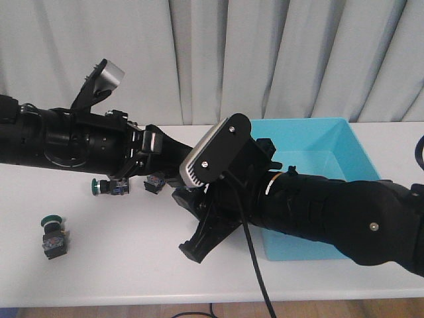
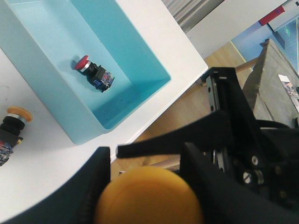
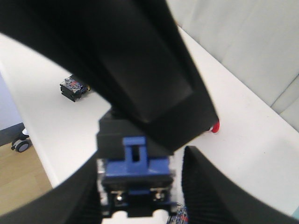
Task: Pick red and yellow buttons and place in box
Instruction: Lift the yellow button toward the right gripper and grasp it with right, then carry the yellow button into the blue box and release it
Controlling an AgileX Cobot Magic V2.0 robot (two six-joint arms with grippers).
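A: Where does each end effector stand?

B: The left end effector (image 2: 149, 186) is closed around a yellow button (image 2: 148, 196); in the left wrist view the yellow cap sits squeezed between the two black fingers (image 2: 205, 186). The right end effector (image 3: 140, 186) has its fingers to either side of a button body (image 3: 134, 175), a black block with a blue part on its face. They sit close against it, so it reads as gripped.

A: And the box?

B: The turquoise box (image 1: 361, 149) stands on the white counter (image 1: 99, 265) on the robot's right. In the front view the right arm (image 1: 331, 212) crosses in front of it and hides much of its inside. The left wrist view looks down into the box (image 2: 135, 60), and one red button (image 2: 93, 72) lies on its floor, on its side.

A: What else is out on the counter?

B: Left of the box, in the front view, a green-capped button (image 1: 52, 237) stands near the front edge, and another green-capped button (image 1: 106, 187) lies on its side under the left arm (image 1: 66, 136). Just beside that one is a further switch body (image 1: 154, 181), whose cap colour I cannot tell. In the left wrist view a second yellow button (image 2: 11, 128) lies on the counter just outside the box wall. The right wrist view shows one more switch body (image 3: 74, 87) apart on the counter, and a bit of red cap (image 3: 214, 127) peeking past the finger.
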